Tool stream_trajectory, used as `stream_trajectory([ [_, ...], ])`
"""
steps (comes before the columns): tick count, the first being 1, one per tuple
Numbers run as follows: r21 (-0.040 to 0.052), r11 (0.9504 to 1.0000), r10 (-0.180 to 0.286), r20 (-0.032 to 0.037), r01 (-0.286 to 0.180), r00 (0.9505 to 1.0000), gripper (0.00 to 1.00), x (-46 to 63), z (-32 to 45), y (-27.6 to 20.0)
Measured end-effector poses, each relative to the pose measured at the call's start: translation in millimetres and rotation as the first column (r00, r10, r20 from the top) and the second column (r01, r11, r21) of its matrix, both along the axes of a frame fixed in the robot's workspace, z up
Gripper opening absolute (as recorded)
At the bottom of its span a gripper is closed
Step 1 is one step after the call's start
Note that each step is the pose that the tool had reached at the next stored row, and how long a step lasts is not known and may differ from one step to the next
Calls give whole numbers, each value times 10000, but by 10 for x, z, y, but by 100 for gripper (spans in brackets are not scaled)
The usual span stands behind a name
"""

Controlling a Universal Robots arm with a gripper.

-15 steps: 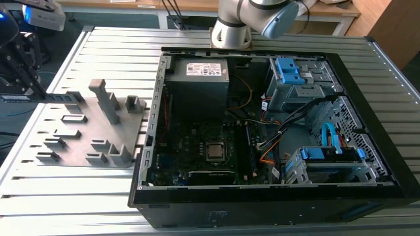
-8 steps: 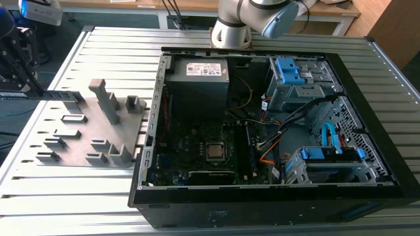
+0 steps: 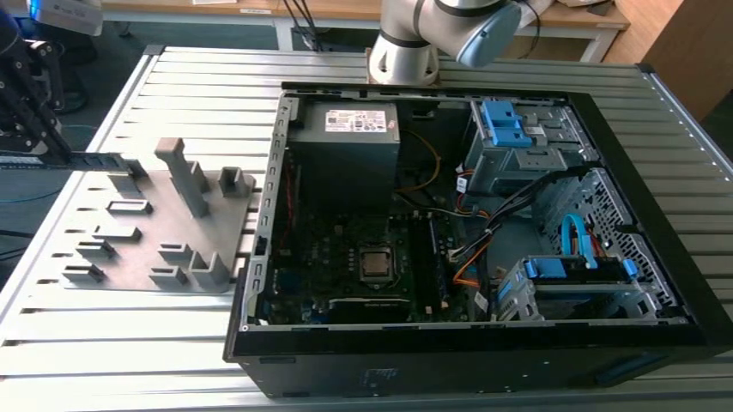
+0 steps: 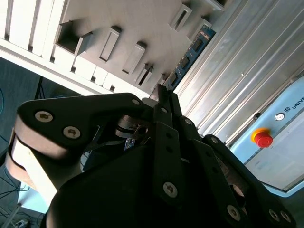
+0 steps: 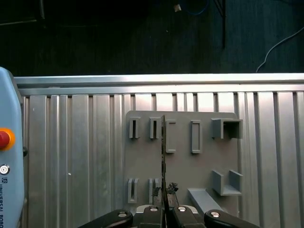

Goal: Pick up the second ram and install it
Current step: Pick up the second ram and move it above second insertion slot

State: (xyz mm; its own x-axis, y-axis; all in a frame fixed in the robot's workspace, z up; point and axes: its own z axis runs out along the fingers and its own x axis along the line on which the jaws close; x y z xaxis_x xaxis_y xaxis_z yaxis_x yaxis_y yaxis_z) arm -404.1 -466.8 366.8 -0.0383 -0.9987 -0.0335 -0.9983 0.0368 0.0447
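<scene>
Gripper: the gripper (image 4: 161, 100) at the exterior view's far left; fingers pinched narrow around the middle of the second ram (image 4: 194, 46)
Second ram: blue-green board held clear of the case, level and on edge; seen as a thin line in the first wrist view; one end reaching over the holder plate (image 5: 183, 164)
Holder plate: gray, studded with slotted blocks; flat on the slatted table (image 3: 137, 343), just beside the computer case (image 3: 458, 354)
Case: lying open, boards and cables exposed

Gripper (image 5: 164, 191) pointing downward, jaws pinched shut on the second ram (image 4: 194, 47)
</scene>
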Motion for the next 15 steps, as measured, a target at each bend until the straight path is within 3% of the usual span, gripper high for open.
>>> stream_trajectory([
  [15,10,10000,0,0,0,10000,14,0,87,0],
])
